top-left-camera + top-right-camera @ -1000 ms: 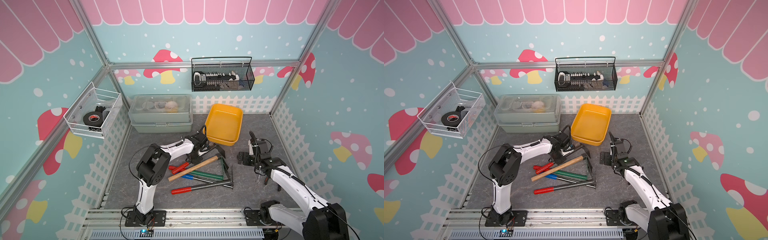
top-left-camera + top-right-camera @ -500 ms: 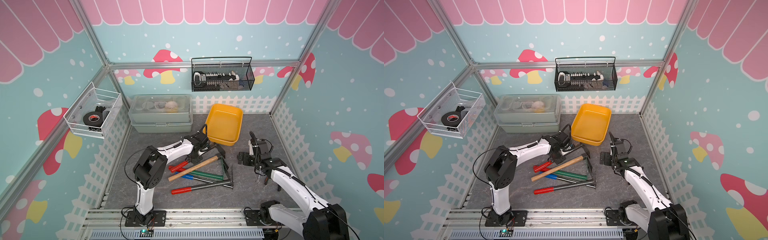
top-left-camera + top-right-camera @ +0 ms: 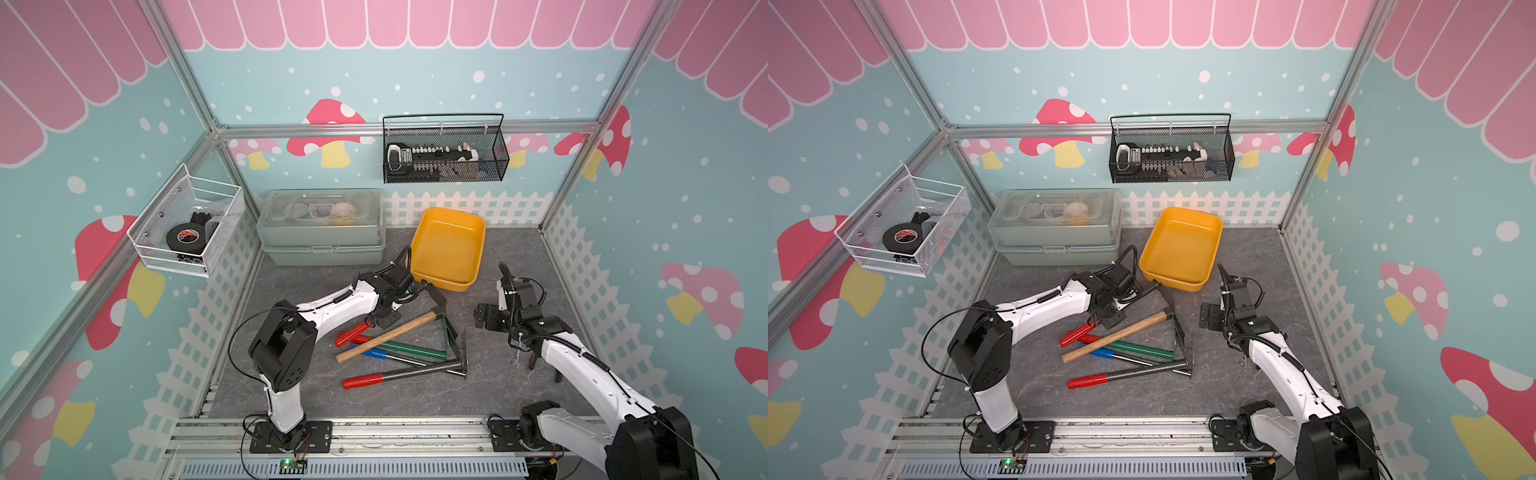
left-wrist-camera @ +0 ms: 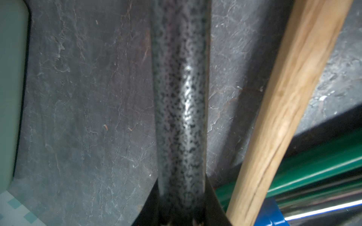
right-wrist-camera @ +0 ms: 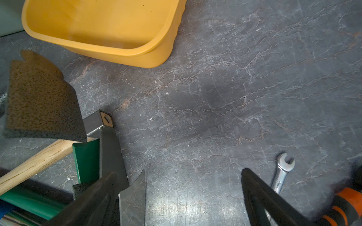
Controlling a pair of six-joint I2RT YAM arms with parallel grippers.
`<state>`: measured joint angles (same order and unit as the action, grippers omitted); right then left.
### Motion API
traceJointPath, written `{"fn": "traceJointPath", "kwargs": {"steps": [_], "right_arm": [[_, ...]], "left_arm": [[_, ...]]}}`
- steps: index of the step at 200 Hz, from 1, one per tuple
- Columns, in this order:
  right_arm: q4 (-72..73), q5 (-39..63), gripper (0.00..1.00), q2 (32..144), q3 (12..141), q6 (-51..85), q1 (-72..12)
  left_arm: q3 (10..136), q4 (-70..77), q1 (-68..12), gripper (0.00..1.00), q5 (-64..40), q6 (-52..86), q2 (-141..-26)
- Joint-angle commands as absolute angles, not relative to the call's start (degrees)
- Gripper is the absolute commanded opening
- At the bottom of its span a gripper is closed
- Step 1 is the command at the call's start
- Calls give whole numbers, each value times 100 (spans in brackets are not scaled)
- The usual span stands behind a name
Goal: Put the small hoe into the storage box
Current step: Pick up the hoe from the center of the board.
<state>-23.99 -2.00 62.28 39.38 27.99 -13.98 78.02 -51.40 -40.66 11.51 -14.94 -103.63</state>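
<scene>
My left jaws are clenched on the speckled dark shaft of the small hoe [image 4: 180,97]. In the left wrist view the shaft runs out from between them over the slate-grey desk [image 4: 78,97], with a wooden handle [image 4: 290,97] alongside.

In both top views the hoe's black blade [image 3: 437,297] [image 3: 1168,297] shows at the centre of the frame. It is just below the near wall of the storage box [image 3: 446,284] [image 3: 1173,282] and outside it. A red grip [image 3: 352,333] juts out to the lower left of the wrist, in line with the shaft. I cannot tell whether the hoe is clear of the desk.

The right wrist view puts the blade [image 5: 39,97] in front of the wooden handle's head, with the yellow box [image 5: 117,52] beyond it.

My right jaws are released, spread wide with nothing between them, above bare desk right of centre in the top views. A small wrench [image 5: 283,170] and an orange-and-black handle [image 5: 344,205] lie close by.

Below the left wrist, green-handled [image 3: 411,349], blue-handled [image 3: 370,352] and red-handled [image 3: 361,380] tools lie crossed in a heap with the wooden one.

A grey-green lidded case [image 3: 320,245] stands left of the box. A black mesh basket [image 3: 444,174] hangs on the back wall, upper centre of the frame. A white wire basket [image 3: 145,249] holding a roll of tape [image 3: 187,237] hangs at the left.
</scene>
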Motion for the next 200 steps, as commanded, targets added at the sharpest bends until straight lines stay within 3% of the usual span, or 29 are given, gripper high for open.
{"fn": "traceJointPath", "kwargs": {"steps": [1,90,200], "right_arm": [[-2380,-195,97,6284,3887,2870,-1433],[-2435,-177,97,6225,3941,2870,-1433],[-2435,-182,97,6152,3941,2983,-1433]], "left_arm": [[7921,-5239,-4164,0,1216,-1272,-9820],[8800,-5687,-4279,0,1001,-607,-9666],[10635,-5677,-4289,0,479,18,-10960]]}}
